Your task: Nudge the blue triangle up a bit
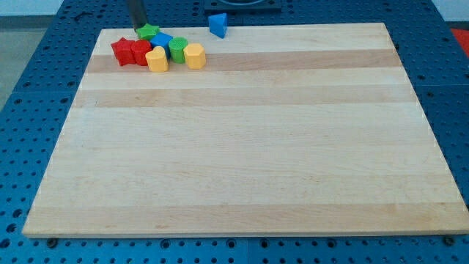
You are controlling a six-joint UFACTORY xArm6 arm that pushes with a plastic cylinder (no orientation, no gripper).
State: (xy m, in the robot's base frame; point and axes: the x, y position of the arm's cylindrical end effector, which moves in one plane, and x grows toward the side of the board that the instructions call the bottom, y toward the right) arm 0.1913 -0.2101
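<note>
The blue triangle (218,24) stands alone at the view's top edge of the wooden board (242,147), just right of centre-left. My tip (139,28) is at the view's top left, touching or just beside the green star block (149,32), well to the left of the blue triangle. Below the star lies a tight cluster: a blue block (162,41), a green cylinder-like block (177,50), two red blocks (122,51) (139,52), and two yellow blocks (157,59) (194,56).
The board lies on a blue perforated table (29,110). The board's top edge runs right next to the blue triangle and the cluster.
</note>
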